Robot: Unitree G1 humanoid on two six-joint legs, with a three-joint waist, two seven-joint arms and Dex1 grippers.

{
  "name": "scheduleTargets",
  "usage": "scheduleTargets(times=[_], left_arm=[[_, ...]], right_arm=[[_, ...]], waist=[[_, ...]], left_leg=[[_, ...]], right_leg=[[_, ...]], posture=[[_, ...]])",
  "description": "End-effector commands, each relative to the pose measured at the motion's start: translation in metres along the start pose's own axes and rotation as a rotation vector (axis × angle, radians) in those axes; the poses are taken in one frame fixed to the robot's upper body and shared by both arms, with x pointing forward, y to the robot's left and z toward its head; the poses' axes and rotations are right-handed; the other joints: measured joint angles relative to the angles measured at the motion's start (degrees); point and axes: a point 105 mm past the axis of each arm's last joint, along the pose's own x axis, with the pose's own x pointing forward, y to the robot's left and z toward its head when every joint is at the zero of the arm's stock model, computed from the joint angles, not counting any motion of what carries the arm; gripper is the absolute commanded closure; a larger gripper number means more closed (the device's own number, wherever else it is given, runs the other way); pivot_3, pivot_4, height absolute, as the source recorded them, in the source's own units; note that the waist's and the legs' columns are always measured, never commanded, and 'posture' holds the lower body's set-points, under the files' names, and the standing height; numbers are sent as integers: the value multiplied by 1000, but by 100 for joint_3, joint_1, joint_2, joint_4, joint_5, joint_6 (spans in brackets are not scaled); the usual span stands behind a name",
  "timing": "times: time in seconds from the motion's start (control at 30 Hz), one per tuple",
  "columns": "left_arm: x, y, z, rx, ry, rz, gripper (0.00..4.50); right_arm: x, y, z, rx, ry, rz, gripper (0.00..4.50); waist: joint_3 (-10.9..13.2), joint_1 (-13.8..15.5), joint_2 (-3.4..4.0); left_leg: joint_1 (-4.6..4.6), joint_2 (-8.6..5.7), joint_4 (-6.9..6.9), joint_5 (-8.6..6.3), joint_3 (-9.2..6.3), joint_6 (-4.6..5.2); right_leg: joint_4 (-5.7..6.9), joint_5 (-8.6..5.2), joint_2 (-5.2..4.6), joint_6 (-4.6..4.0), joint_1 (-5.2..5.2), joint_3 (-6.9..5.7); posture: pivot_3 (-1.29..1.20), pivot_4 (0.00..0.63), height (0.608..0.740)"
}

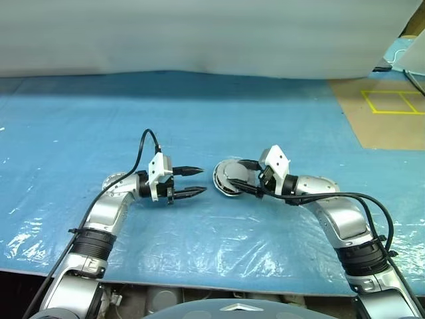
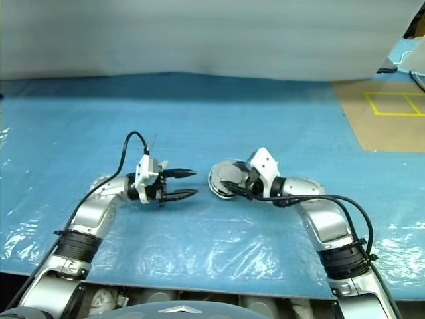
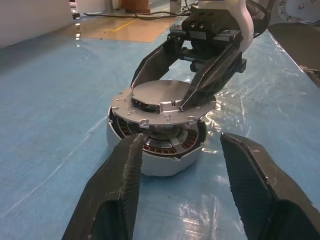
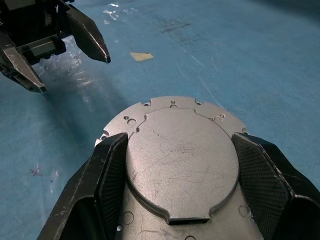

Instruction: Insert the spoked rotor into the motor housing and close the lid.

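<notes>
Even, bright light falls from overhead, with no hard-edged shadows. The blue plastic sheet (image 1: pixel 199 119) over the table throws white glare in wrinkled patches along its near edge and at the far left. In the left wrist view, soft reflections shine on the sheet around the motor housing (image 3: pixel 165 160), which casts only a faint shadow; the near black fingers (image 3: pixel 115 195) are slightly soft, the middle distance sharp. In the right wrist view the lid (image 4: pixel 182 160) shows fine scratches clearly, and a dim shadow lies under the left hand (image 4: pixel 75 75). The pale backdrop (image 1: pixel 199 33) looks flat and washed out.
</notes>
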Motion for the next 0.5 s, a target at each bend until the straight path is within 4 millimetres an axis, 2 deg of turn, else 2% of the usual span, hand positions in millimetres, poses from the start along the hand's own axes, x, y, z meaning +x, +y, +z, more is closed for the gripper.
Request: scheduleTargets(times=[0.03, 0.2, 0.5], left_arm=[[-1, 0, 6, 34, -16, 6, 1895], [-2, -1, 5, 28, -15, 11, 1895], [-5, 7, 7, 15, -24, 53, 1895]], right_arm=[[5, 4, 8, -31, -32, 7, 1555], [10, 4, 2, 1, -27, 7, 1555], [35, 1, 0, 4, -31, 2, 1555]], waist=[[0, -1, 0], [0, -3, 0], [0, -22, 0]], left_leg=[[-2, 0, 0, 3, 0, -5], [-5, 0, -1, 4, 0, -7], [5, 1, 4, 5, 1, -9]], right_leg=[[0, 0, 0, 0, -3, 0], [1, 0, 0, 0, -6, 0], [16, 0, 0, 0, -4, 2]], posture=[[0, 150, 740], [0, 150, 740], [0, 150, 740]])
